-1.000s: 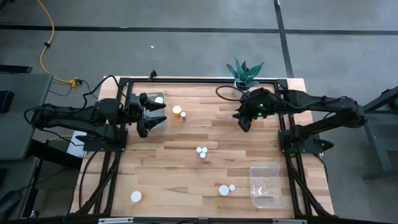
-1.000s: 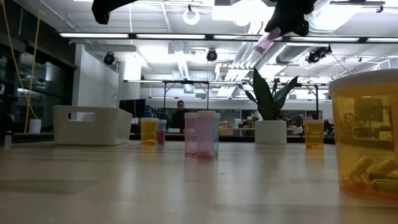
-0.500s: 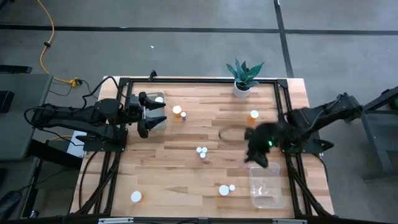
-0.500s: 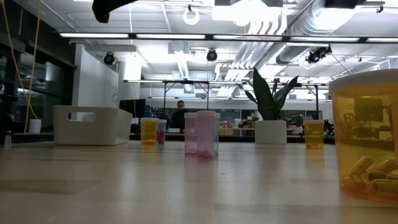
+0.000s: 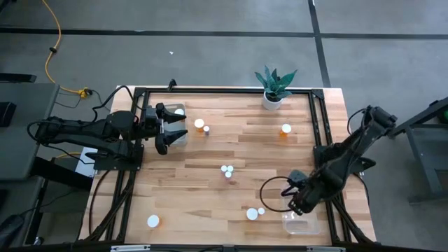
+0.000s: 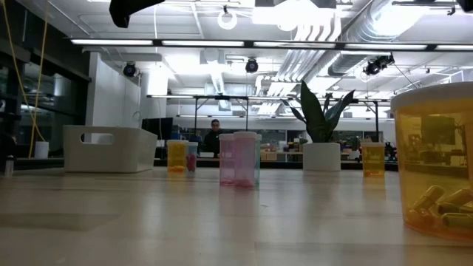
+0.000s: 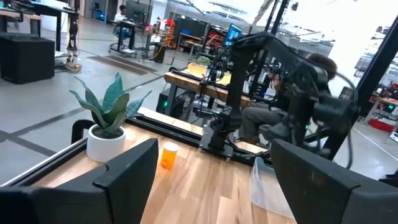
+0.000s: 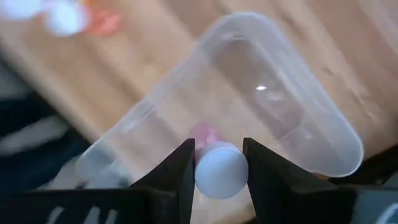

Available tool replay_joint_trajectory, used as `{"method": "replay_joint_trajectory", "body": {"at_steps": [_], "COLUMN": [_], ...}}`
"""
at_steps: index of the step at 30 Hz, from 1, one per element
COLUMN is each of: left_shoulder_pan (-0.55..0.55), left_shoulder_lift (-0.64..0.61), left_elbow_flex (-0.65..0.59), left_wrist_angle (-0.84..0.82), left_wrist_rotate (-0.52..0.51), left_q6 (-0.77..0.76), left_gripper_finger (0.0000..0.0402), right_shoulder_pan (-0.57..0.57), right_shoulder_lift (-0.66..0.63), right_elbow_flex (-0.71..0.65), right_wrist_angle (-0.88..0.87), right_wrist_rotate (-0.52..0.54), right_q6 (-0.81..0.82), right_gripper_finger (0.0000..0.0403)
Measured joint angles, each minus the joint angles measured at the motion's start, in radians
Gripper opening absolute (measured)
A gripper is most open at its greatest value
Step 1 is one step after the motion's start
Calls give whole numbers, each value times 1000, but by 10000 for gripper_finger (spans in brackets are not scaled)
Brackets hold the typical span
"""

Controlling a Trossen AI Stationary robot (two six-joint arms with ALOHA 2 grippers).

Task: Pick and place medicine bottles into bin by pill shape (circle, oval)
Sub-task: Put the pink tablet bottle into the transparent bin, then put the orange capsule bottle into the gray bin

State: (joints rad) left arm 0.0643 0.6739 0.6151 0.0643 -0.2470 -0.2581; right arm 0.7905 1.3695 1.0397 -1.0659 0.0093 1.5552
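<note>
We hold a white-capped bottle over the clear bin.

Our right gripper (image 8: 219, 163) pinches a medicine bottle (image 8: 217, 169) with a pinkish body by its cap, directly above the clear bin (image 5: 302, 218) at the table's (image 5: 210, 168) near right corner. Our left gripper (image 5: 171, 131) waits spread wide at the far left, above a white bin (image 6: 109, 148). Other bottles stand scattered: one orange (image 5: 285, 129) near the potted plant (image 5: 274, 85), a cluster of three mid-table (image 5: 227, 170), a pair (image 5: 255, 212) just beside the clear bin.
</note>
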Motion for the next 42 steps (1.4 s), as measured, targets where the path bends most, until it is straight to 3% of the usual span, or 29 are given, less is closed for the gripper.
{"method": "replay_joint_trajectory", "body": {"at_steps": [7, 22, 35, 42], "left_shoulder_pan": [0, 0, 1, 1], "left_shoulder_lift": [0, 0, 0, 0], "left_elbow_flex": [0, 0, 0, 0], "left_wrist_angle": [0, 0, 0, 0], "left_wrist_rotate": [0, 0, 0, 0], "left_q6": [0, 0, 0, 0], "left_gripper_finger": [298, 298, 298, 298], "right_shoulder_pan": [18, 18, 18, 18], "right_shoulder_lift": [98, 196, 76, -67], "right_elbow_flex": [-61, -62, -59, -59], "right_wrist_angle": [4, 10, 9, 33], "right_wrist_rotate": [62, 61, 45, 77], "right_q6": [178, 196, 174, 53], "right_gripper_finger": [109, 112, 219, 232]}}
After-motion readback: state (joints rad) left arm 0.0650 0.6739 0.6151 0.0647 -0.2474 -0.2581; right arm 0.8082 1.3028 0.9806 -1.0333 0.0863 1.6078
